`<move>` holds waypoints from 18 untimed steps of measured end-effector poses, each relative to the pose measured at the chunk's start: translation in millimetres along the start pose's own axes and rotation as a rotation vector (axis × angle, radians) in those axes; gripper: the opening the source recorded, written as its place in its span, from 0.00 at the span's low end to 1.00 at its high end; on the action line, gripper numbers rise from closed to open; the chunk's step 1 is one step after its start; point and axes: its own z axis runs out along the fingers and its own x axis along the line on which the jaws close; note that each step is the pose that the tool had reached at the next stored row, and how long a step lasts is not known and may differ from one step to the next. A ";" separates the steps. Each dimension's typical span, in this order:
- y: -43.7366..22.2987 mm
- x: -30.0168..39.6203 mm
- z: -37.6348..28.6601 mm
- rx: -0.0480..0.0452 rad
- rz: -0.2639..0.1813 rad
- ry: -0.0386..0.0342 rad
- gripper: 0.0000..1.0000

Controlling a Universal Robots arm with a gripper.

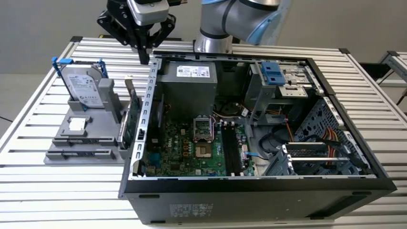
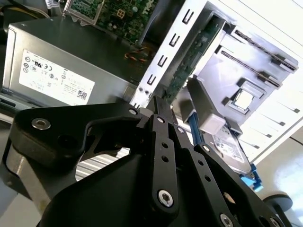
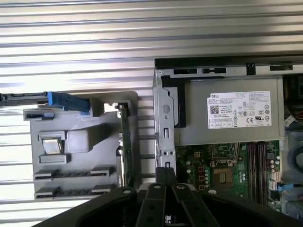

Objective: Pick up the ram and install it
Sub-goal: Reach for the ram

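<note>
jaws pressed together, gripping nothing | gripper [image 1: 145, 57] poised above computer case [image 1: 254, 200] corner next to gray holder [image 1: 64, 155] | ram [image 1: 125, 128] on edge in holder, in the front slots, apart from fingertips | judged light, stiff, thin, fragile, slightly slick; pinch flat faces mid-length along upper edge, avoid contact edge

- The arm [image 1: 222, 21] is showing rounded silver-grey joints.
- A light blue cap [image 1: 266, 27] is covering one joint.
- The gripper [image 2: 157, 102] is showing matte black linkage bars in the second wrist view.
- Silver screws [image 2: 164, 198] are dotting those bars, catching the light.
</note>
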 end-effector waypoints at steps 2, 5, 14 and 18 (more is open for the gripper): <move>-0.1 2.3 0.0 0.0000 0.000 0.0000 0.00; -0.1 5.8 -0.1 -0.0001 0.000 -0.0001 0.00; -0.5 18.5 -0.4 0.0000 -0.001 0.0000 0.00; -0.7 25.0 -0.5 -0.0001 -0.001 0.0000 0.00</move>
